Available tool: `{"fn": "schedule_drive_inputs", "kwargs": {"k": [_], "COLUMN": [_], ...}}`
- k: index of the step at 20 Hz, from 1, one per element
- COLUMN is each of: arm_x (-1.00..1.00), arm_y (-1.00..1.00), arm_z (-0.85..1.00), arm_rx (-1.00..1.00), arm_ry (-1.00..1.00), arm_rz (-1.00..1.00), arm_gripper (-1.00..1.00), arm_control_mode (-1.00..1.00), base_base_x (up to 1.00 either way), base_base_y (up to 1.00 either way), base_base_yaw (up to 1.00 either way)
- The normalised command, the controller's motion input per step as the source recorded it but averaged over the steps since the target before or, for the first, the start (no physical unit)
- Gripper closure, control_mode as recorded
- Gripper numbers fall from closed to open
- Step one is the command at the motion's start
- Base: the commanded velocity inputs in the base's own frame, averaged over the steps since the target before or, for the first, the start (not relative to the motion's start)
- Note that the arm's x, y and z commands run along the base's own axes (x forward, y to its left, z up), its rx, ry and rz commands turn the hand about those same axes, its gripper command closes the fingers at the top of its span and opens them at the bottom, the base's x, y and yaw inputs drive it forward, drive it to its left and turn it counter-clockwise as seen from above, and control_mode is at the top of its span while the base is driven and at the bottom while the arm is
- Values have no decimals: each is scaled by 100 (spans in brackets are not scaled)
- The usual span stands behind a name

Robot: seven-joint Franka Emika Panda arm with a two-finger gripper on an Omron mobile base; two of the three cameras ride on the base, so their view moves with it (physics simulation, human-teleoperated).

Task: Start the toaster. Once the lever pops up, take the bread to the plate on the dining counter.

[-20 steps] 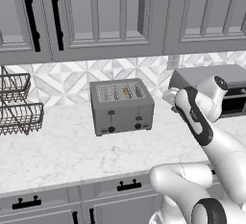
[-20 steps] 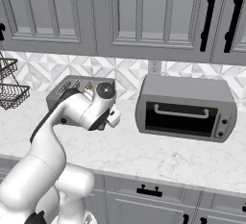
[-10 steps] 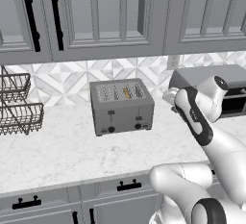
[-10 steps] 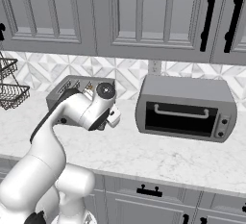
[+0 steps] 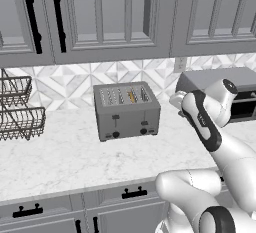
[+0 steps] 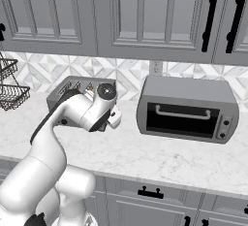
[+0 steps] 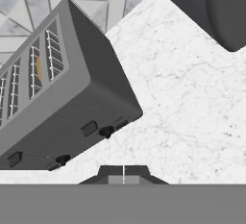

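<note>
Matte-grey toaster [image 5: 127, 111] on the marble counter [image 5: 60, 154], against the tiled backsplash, levers and knobs facing forward. Golden-brown bread [image 5: 132, 96] down in one of the right-hand top slots, only its narrow top edge showing; same sliver of orange behind the slot wires in the hand view [image 7: 38, 69]. Gripper [image 5: 176, 100] up off the counter, just right of the toaster and apart from it; fingertips pressed together in the hand view [image 7: 123, 174], pinching nothing. Grey toaster oven [image 6: 188, 108] further right along the counter. Wire baskets [image 5: 17, 108] at far left, well apart from the toaster. Grey cabinets [image 5: 100, 14] with dark handles overhead.
</note>
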Motion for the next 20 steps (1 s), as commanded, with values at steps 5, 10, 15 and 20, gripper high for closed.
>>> {"fn": "schedule_drive_inputs", "kwargs": {"k": [5,10,15,20], "arm_x": [0,0,0,0], "arm_y": [0,0,0,0], "arm_z": [0,0,0,0], "arm_rx": [0,0,0,0], "arm_ry": [0,0,0,0], "arm_rz": [0,0,0,0], "arm_gripper": [100,100,100,100], "arm_control_mode": [-100,-100,-100,-100], "base_base_x": [0,0,0,0], "base_base_y": [0,0,0,0], "base_base_yaw": [0,0,0,0]}}
